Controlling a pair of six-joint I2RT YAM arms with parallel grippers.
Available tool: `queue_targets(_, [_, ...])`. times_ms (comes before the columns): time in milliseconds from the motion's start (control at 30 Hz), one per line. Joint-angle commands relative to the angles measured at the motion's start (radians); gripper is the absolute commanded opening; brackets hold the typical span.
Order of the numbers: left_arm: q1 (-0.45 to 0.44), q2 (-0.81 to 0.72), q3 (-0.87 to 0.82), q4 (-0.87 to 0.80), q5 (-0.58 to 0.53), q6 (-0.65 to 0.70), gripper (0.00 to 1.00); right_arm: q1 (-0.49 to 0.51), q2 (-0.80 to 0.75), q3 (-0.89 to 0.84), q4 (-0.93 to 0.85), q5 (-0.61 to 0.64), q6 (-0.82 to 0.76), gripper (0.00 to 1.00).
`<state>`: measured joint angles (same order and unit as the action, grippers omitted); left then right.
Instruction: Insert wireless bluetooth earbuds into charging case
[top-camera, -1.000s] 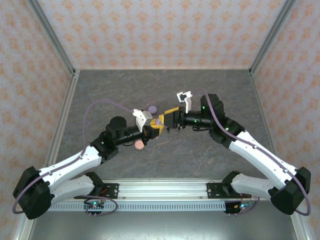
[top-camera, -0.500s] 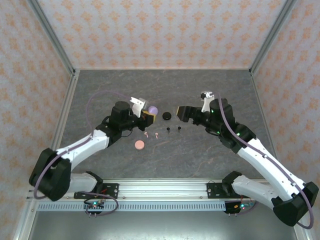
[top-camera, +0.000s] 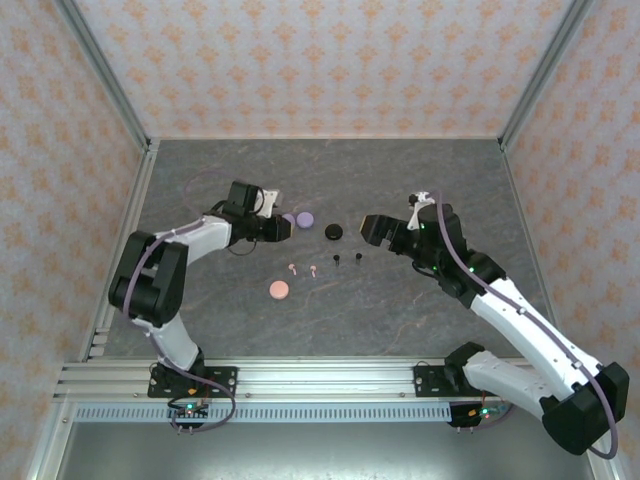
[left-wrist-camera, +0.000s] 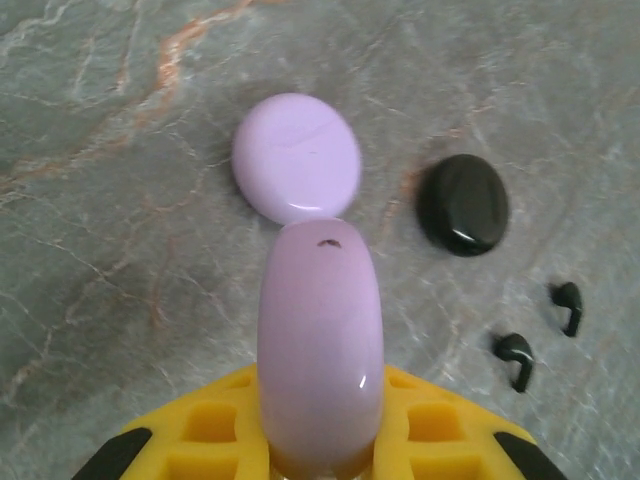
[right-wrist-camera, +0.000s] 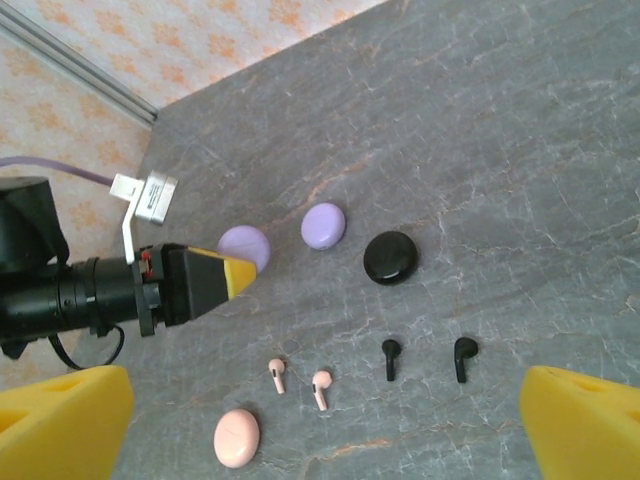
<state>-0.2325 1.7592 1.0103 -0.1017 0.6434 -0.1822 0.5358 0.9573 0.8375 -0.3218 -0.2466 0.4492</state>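
Left pincer (top-camera: 279, 226) now further left, seemingly tight on lilac case (left-wrist-camera: 320, 350); right pincer (top-camera: 372, 228) wide, empty.

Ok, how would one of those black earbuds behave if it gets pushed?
The black earbuds look tiny, so probably very light and quick to skid. With a rounded head on a thin stem, one likely pivots rather than rolls.

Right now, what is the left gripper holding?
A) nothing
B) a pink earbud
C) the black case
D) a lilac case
D: in the left wrist view the left gripper is shut on a lilac case, which stands out from between its yellow pads, while the black case lies free on the table.
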Motion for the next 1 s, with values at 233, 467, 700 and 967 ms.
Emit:
queue_targets(233, [0.041, 0.192, 0.172, -0.15, 0.061, 0.04, 0.21, -0.003, 0.026, 0.034, -0.053, 0.039, -0.008, 0.99])
queue_targets(467, [0.042, 0.23, 0.217, -0.214, 0.029, 0.031, 0.31, -0.003, 0.048, 0.035, -0.068, 0.052, -0.01, 0.99])
queue_targets(700, [0.045, 0.211, 0.232, -0.26, -0.028, 0.039, 0.41, -0.003, 0.06, 0.056, -0.14, 0.075, -0.053, 0.99])
queue_targets(967, [0.067, 0.111, 0.221, -0.271, -0.122, 0.031, 0.56, 0.001, 0.149, 0.152, -0.294, -0.026, -0.165, 0.99])
